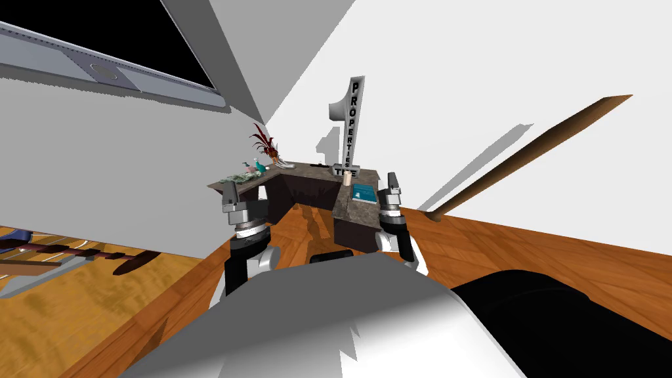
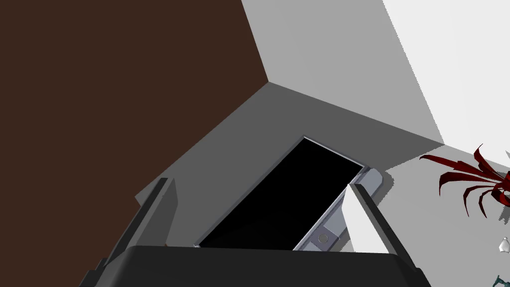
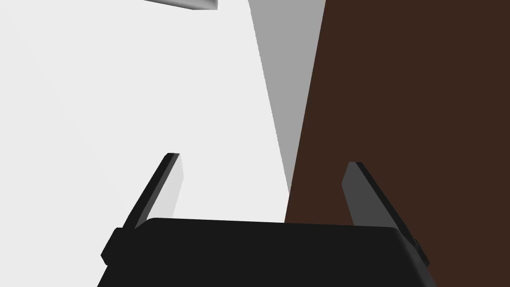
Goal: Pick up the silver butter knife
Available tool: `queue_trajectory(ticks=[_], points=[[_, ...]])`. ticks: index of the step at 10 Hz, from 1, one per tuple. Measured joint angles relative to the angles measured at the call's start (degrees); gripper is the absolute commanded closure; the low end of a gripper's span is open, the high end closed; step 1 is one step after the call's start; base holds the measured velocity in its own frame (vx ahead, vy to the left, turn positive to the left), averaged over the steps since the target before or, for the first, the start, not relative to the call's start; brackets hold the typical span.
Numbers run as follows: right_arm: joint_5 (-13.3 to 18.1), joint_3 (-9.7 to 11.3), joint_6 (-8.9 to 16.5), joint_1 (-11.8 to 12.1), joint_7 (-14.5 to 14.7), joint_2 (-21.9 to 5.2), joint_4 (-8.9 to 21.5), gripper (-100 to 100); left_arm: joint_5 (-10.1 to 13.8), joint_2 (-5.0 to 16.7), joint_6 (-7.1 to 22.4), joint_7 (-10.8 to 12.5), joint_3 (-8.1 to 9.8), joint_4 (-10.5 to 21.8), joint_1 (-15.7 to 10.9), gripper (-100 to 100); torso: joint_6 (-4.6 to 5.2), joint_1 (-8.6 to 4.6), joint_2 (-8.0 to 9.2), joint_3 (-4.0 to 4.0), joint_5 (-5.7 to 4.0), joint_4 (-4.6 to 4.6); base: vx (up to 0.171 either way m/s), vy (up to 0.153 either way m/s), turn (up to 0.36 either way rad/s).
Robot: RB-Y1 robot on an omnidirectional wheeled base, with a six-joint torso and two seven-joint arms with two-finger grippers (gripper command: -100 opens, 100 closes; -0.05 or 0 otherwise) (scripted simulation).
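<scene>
A U-shaped counter with a dark stone top point(image 1: 354, 209) stands in the room's corner ahead of me. Most things on it are clear enough to tell apart, and a tiny dark item point(image 1: 319, 167) lies near the back wall. My left gripper point(image 1: 230, 192) is raised in front of the counter's left wing, and its fingers stand open with nothing between them point(image 2: 261, 183). My right gripper point(image 1: 393, 181) is raised beside the right wing, also open and holding nothing point(image 3: 261, 159).
On the counter are a red-leaved plant point(image 1: 264, 143), a teal bottle point(image 1: 260, 167), a tall grey sign point(image 1: 351, 125), a beige cylinder point(image 1: 346, 178) and a teal book point(image 1: 363, 193). A wooden rail point(image 1: 525, 154) slants along the right wall. A black bulk point(image 1: 525, 295) sits low right.
</scene>
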Motion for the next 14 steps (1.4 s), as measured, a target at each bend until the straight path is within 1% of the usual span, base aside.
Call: queue_trajectory(ticks=[2, 4, 5, 7, 9, 11, 13, 14], points=[[-0.03, -0.36, 1.46, -0.88, 0.95, -2.09, 1.24, -100, 0.00, 0.00, 0.00, 0.00, 0.00, 0.00, 0.00, 0, 0.00, 0.02, -0.04, -0.02, 0.00, -0.01, 0.010, 0.014, -0.012], [0.51, 0.21, 4.56, -1.99, 2.85, -3.14, 1.71, -100, 0.00, 0.00, 0.00, 0.00, 0.00, 0.00, 0.00, 0, 0.00, 0.05, -0.06, -0.03, 0.01, -0.01, 0.012, 0.017, -0.011], [0.72, 0.43, 5.59, -2.23, 3.95, -3.62, 2.44, -100, 0.00, 0.00, 0.00, 0.00, 0.00, 0.00, 0.00, 0, 0.00, 0.06, -0.06, -0.04, 0.01, -0.02, 0.015, 0.019, -0.016], [1.02, 0.53, 8.67, -3.21, 6.20, -4.66, 3.33, -100, 0.00, 0.00, 0.00, 0.00, 0.00, 0.00, 0.00, 0, 0.00, 0.06, -0.08, -0.05, 0.01, -0.02, 0.014, 0.014, -0.013], [1.23, 0.56, 11.06, -4.22, 7.66, -5.18, 4.12, -100, 0.00, 0.00, 0.00, 0.00, 0.00, 0.00, 0.00, 0, 0.00, 0.05, -0.06, -0.03, 0.01, -0.01, 0.011, 0.017, -0.016], [1.84, 0.95, 14.57, -6.09, 10.47, -5.61, 5.60, -100, 0.00, 0.00, 0.00, 0.00, 0.00, 0.00, 0.00, 0, 0.00, 0.08, -0.09, -0.05, 0.02, -0.02, 0.015, 0.018, -0.013], [2.19, 1.27, 17.51, -6.64, 12.39, -5.83, 6.11, -100, 0.00, 0.00, 0.00, 0.00, 0.00, 0.00, 0.00, 0, 0.00, 0.05, -0.05, -0.03, 0.01, -0.02, 0.011, 0.016, -0.018], [2.36, 1.26, 19.17, -7.49, 13.72, -6.17, 6.85, -100, 0.00, 0.00, 0.00, 0.00, 0.00, 0.00, 0.00, 0, 0.00, 0.07, -0.06, -0.04, 0.01, -0.02, 0.012, 0.019, -0.008]])
